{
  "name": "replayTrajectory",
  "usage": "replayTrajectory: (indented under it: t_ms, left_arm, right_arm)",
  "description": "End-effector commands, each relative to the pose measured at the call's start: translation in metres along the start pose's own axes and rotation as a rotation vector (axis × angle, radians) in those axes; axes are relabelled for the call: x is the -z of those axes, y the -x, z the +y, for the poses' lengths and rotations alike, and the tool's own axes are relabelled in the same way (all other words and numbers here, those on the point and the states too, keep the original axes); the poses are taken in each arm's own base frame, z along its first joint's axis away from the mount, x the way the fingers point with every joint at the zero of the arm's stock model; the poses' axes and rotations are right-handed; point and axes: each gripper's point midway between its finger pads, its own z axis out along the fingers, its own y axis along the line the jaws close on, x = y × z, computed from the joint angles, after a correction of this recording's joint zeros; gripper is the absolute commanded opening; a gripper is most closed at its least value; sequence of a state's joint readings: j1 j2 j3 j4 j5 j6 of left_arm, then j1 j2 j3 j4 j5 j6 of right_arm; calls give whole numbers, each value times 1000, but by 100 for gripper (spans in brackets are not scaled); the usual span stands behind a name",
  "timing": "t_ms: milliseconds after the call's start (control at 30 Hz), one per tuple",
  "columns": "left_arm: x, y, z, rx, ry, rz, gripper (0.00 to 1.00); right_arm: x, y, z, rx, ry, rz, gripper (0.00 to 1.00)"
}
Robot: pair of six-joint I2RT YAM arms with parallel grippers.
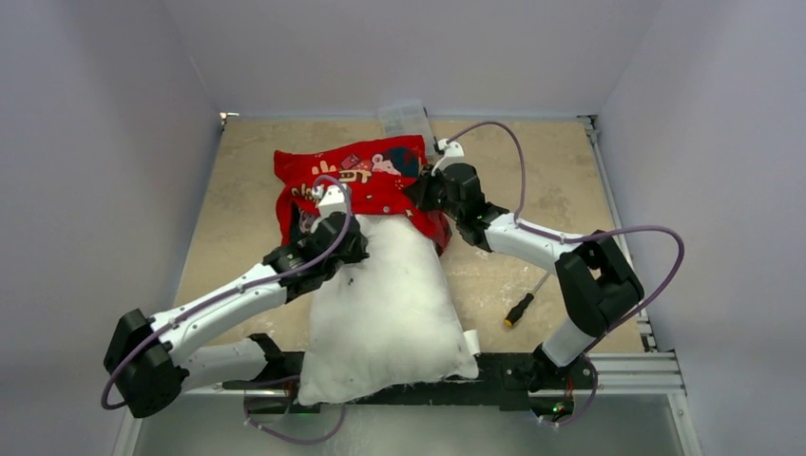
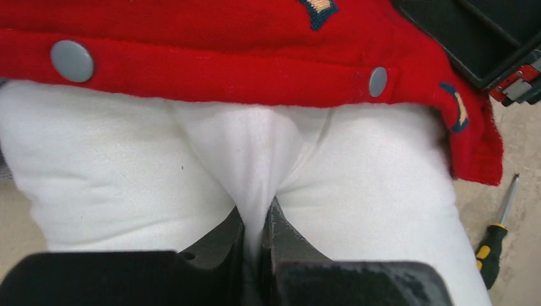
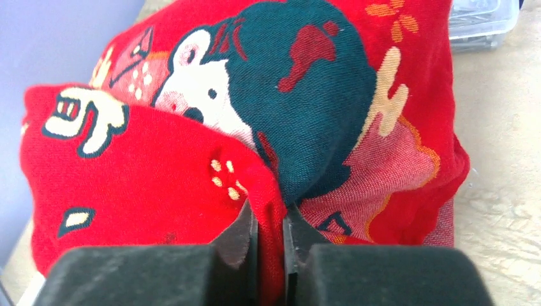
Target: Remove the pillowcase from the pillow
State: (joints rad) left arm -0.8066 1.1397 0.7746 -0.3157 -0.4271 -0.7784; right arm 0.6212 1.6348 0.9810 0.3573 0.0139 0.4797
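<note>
the plump white rectangular fabric pillow (image 1: 390, 304) lies lengthwise in the middle of the tan worktop (image 1: 542, 180). its near end hangs over the near edge between the two arm bases, with a small white tag (image 1: 472, 340) at its near right corner. most of the pillow is bare; only its far end sits inside the bright red fabric pillowcase (image 1: 366, 180), printed with a cartoon animal, which is bunched up toward the far edge, a little left of centre. right of the pillow, nearer the right edge, a screwdriver with a black and yellow handle (image 1: 521, 309) lies on the worktop, apart from everything else. the left gripper (image 2: 258, 220) reaches in from the near left corner, and its fingers are pressed together on a raised fold of the white pillow cloth, just short of the pillowcase's open hem. that hem runs across the left wrist view with two round grey snap buttons (image 2: 72, 60) on it, and the white cloth passes under it. the right gripper (image 3: 271, 223) comes from the near right corner to the right side of the pillowcase, where its fingers pinch a fold of the red fabric beside the printed animal face (image 3: 210, 95). beyond the pillowcase, against the far edge, stands a clear plastic box (image 1: 407, 116), just beside the red cloth.
</note>
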Motion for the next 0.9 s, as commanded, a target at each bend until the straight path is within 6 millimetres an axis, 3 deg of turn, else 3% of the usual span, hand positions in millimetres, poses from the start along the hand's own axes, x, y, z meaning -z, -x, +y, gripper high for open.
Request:
replayTrajectory:
  t_ms: [0, 300, 500, 667, 867]
  left_arm:
    - [35, -11, 23, -27, 22, 65, 0]
    - [84, 12, 25, 31, -70, 0, 0]
    - [105, 25, 37, 57, -64, -51, 0]
    - [119, 29, 48, 73, -47, -72, 0]
    - [131, 31, 63, 101, -21, -104, 0]
  right_arm:
    - [-5, 33, -17, -9, -95, -59, 0]
    - [16, 156, -88, -117, -238, -314, 0]
    - [33, 220, -119, -164, -255, -442, 0]
    - [28, 248, -133, -173, -257, -478, 0]
    - [23, 254, -129, -177, -227, -467, 0]
